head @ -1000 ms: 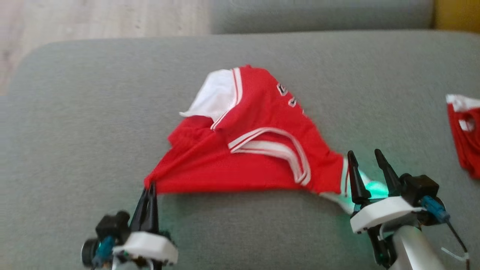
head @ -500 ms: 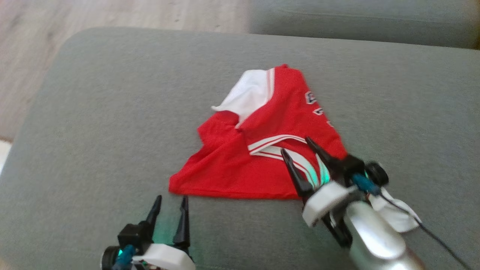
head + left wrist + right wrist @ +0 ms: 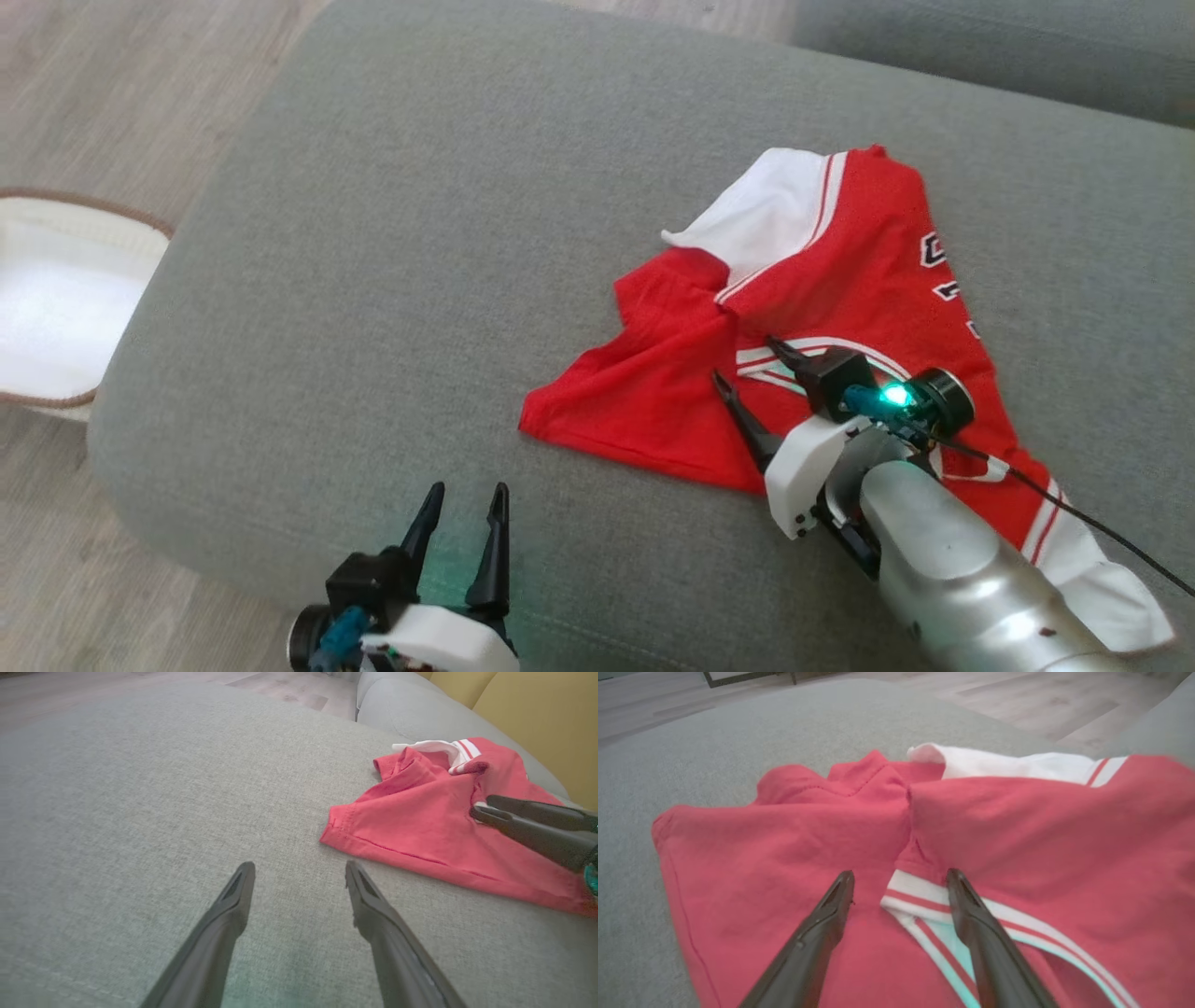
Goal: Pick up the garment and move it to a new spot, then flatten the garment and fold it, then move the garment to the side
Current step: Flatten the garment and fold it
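The garment [image 3: 840, 299], a red shirt with white sleeves and a striped white collar, lies crumpled on the grey sofa cushion [image 3: 420, 233]. My left gripper [image 3: 462, 499] is open near the cushion's front edge, a short way left of the garment's red hem corner [image 3: 334, 830]; in the left wrist view the left gripper [image 3: 299, 868] has bare fabric between its fingers. My right gripper [image 3: 747, 362] is open and hovers over the collar. In the right wrist view the right gripper [image 3: 901, 875] straddles the striped collar band [image 3: 924, 896], holding nothing.
A white basket with a brown rim [image 3: 56, 308] stands on the wooden floor left of the cushion. A second grey cushion [image 3: 980, 47] lies beyond the far edge. The cushion's left and front edges drop to the floor. Yellow sofa cushions rise behind.
My left gripper has opened, let go of the garment's hem corner and drawn back. My right gripper has moved left onto the collar area. The head camera has turned, shifting the scene right.
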You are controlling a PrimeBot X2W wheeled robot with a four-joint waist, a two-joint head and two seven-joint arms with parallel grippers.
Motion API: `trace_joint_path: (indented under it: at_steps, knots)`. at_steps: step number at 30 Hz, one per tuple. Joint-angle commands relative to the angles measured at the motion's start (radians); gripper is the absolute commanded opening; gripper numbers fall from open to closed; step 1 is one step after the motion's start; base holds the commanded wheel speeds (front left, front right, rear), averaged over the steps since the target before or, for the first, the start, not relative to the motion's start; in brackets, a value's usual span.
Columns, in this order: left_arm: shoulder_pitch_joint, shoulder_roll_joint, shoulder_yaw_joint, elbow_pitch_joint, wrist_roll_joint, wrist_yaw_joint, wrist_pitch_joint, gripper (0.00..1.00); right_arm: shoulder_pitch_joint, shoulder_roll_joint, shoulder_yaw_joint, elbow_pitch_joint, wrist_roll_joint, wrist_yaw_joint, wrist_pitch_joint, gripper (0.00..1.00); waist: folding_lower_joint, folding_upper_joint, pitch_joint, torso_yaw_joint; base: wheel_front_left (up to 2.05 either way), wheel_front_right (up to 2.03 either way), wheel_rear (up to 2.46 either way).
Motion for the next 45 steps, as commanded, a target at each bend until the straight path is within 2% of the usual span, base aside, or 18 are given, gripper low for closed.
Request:
trace_joint_path:
  at_steps: [1, 12, 13, 15, 16, 17, 19, 26, 33, 36, 37, 41, 42, 43, 45]
  knots:
    - [-0.032, 0.005, 0.017, -0.033, -0.007, 0.008, -0.005, 1.00, -0.034, 0.010, 0.018, -0.005, 0.002, -0.001, -0.007, 1.00, -0.0001, 0.0000, 0.015, 0.014, 0.00, 0.00, 0.00]
    - [-0.054, 0.005, -0.001, -0.049, -0.025, 0.013, -0.005, 1.00, -0.058, 0.010, -0.090, 0.087, -0.082, -0.001, -0.041, 1.00, -0.0001, 0.0000, 0.042, 0.006, 0.00, 0.00, 0.00]
    - [-0.055, 0.005, -0.002, -0.051, -0.025, 0.014, -0.005, 1.00, -0.056, 0.010, -0.095, 0.086, -0.083, -0.001, -0.043, 0.94, -0.0001, 0.0000, 0.043, 0.004, 0.00, 0.00, 0.00]
    - [-0.057, 0.005, -0.003, -0.051, -0.026, 0.015, -0.005, 1.00, -0.052, 0.010, -0.102, 0.080, -0.079, -0.001, -0.048, 0.67, -0.0001, 0.0000, 0.044, 0.001, 0.00, 0.00, 0.00]
    - [-0.058, 0.005, -0.004, -0.051, -0.026, 0.015, -0.005, 1.00, -0.049, 0.010, -0.105, 0.073, -0.077, -0.001, -0.050, 0.47, -0.0001, 0.0000, 0.044, -0.001, 0.00, 0.00, 0.00]
    - [-0.058, 0.005, -0.004, -0.051, -0.026, 0.015, -0.005, 1.00, -0.048, 0.010, -0.106, 0.065, -0.075, -0.001, -0.052, 0.38, -0.0001, 0.0000, 0.044, -0.003, 0.00, 0.00, 0.00]
    - [-0.058, 0.005, -0.003, -0.052, -0.026, 0.016, -0.005, 1.00, -0.043, 0.010, -0.105, 0.046, -0.067, -0.001, -0.054, 0.00, -0.0001, 0.0000, 0.045, -0.006, 0.00, 0.00, 0.00]
    - [-0.052, 0.005, 0.009, -0.063, -0.021, 0.014, -0.005, 1.00, -0.041, 0.010, -0.134, -0.107, -0.021, -0.001, -0.057, 0.00, -0.0001, 0.0000, 0.040, -0.029, 0.00, 0.00, 0.00]
    - [-0.041, 0.005, 0.021, -0.061, -0.019, 0.013, -0.005, 1.00, -0.059, -0.002, -0.245, -0.212, 0.006, -0.001, -0.057, 0.00, -0.0001, 0.0000, 0.031, -0.049, 0.00, 0.00, 0.00]
    - [-0.045, 0.005, 0.021, -0.058, -0.014, 0.008, -0.005, 1.00, -0.101, -0.062, -0.329, -0.222, -0.013, -0.001, -0.057, 0.00, -0.0001, 0.0000, 0.036, -0.054, 0.00, 0.00, 0.00]
    - [-0.052, 0.005, 0.017, -0.057, -0.011, 0.004, -0.005, 1.00, -0.150, -0.130, -0.392, -0.199, -0.050, -0.001, -0.057, 0.00, -0.0001, 0.0000, 0.044, -0.051, 0.00, 0.00, 0.00]
    - [-0.068, 0.005, 0.006, -0.049, 0.003, -0.005, -0.005, 1.00, -0.268, -0.278, -0.556, -0.104, -0.160, -0.001, -0.042, 0.01, -0.0001, 0.0000, 0.060, -0.036, 0.00, 0.00, 0.00]
    - [-0.070, 0.005, 0.004, -0.046, 0.007, -0.008, -0.005, 1.00, -0.292, -0.304, -0.608, -0.078, -0.184, -0.001, -0.031, 0.42, -0.0001, 0.0000, 0.063, -0.032, 0.00, 0.00, 0.00]
    - [-0.072, 0.005, 0.002, -0.042, 0.010, -0.010, -0.005, 1.00, -0.309, -0.325, -0.657, -0.049, -0.207, -0.001, -0.014, 1.00, -0.0001, 0.0000, 0.066, -0.028, 0.00, 0.00, 0.00]
    - [-0.072, 0.005, 0.000, -0.037, 0.014, -0.013, -0.005, 1.00, -0.332, -0.355, -0.729, -0.007, -0.270, -0.001, 0.019, 1.00, -0.0001, 0.0000, 0.070, -0.026, 0.00, 0.00, 0.00]
